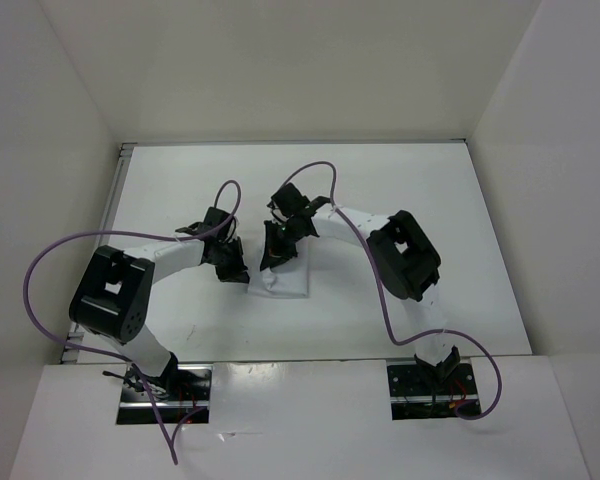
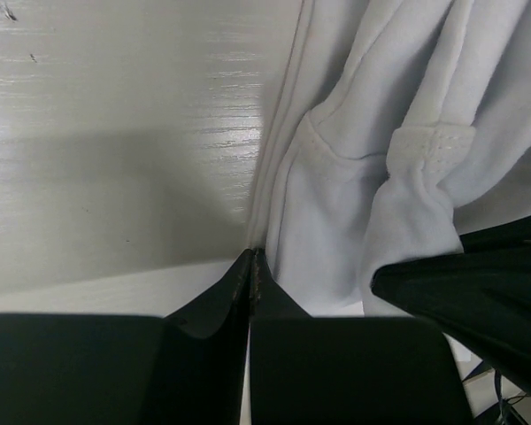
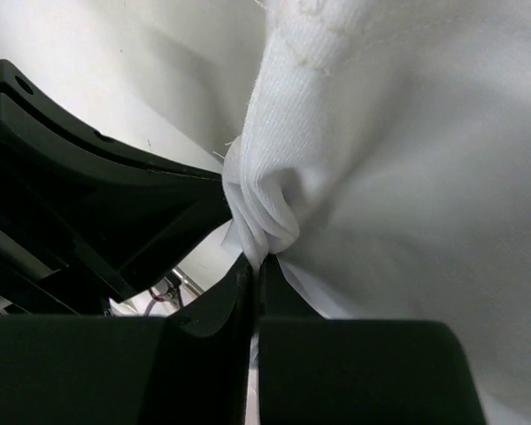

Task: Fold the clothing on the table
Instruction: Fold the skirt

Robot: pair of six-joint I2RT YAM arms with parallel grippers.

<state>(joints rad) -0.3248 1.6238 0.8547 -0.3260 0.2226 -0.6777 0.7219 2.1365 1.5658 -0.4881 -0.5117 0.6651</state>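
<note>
The clothing (image 1: pixel 283 280) is a small white garment near the middle of the table (image 1: pixel 410 180), bunched between both grippers. My left gripper (image 1: pixel 236 270) is shut on its left edge; in the left wrist view the fabric (image 2: pixel 354 177) hangs in folds from the closed fingertips (image 2: pixel 253 255). From the right, my right gripper (image 1: pixel 273 262) is shut on a gathered bunch of the cloth (image 3: pixel 407 177), pinched at its tips (image 3: pixel 257 261). The two grippers sit close together, a gripper-width apart. The right gripper's black finger (image 2: pixel 478 292) shows at the lower right of the left wrist view.
White upright walls (image 1: pixel 70 100) enclose the table on the left, back and right. Purple cables (image 1: pixel 40 290) loop off both arms. The arm bases (image 1: pixel 165 385) stand at the near edge. The left gripper's dark body (image 3: pixel 80 195) fills the left of the right wrist view.
</note>
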